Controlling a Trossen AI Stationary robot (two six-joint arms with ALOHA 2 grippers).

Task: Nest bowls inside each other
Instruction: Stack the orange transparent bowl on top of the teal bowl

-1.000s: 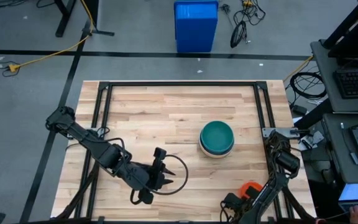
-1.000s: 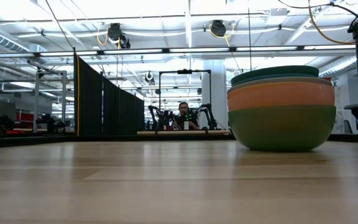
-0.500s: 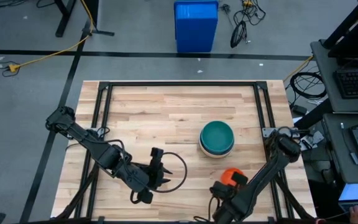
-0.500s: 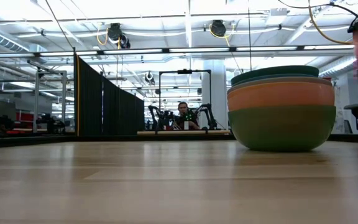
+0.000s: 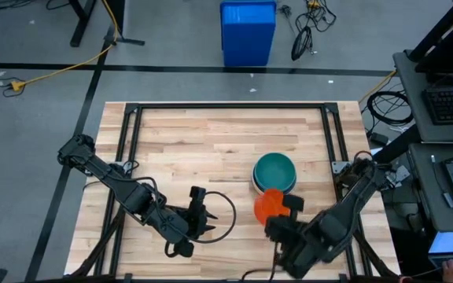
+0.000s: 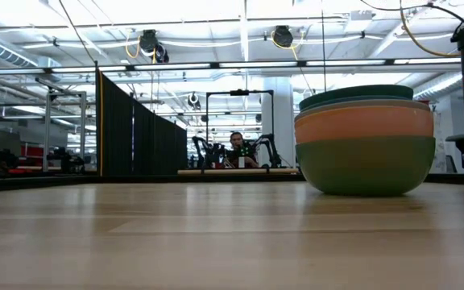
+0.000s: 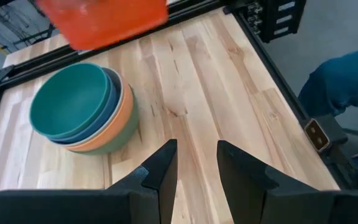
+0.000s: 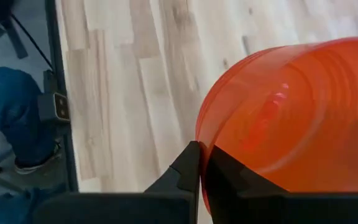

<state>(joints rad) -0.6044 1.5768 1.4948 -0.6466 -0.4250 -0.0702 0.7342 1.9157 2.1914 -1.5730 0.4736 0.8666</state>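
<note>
Jaws of your right gripper [image 8: 199, 163] pinch the red bowl's [image 5: 270, 204] rim, just beside the stack [image 5: 274, 174] on the tabletop [image 5: 211, 149]. Thin grip: bowl may slip or land tilted, knocking the stack. Left gripper [image 7: 194, 163] idles, jaws apart.

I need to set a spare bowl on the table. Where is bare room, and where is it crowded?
Bare wood lies along the far edge of the table and left of the bowl stack. It is crowded near the front: the right gripper carries the red-orange bowl beside the stack; the left gripper waits front-left.
</note>
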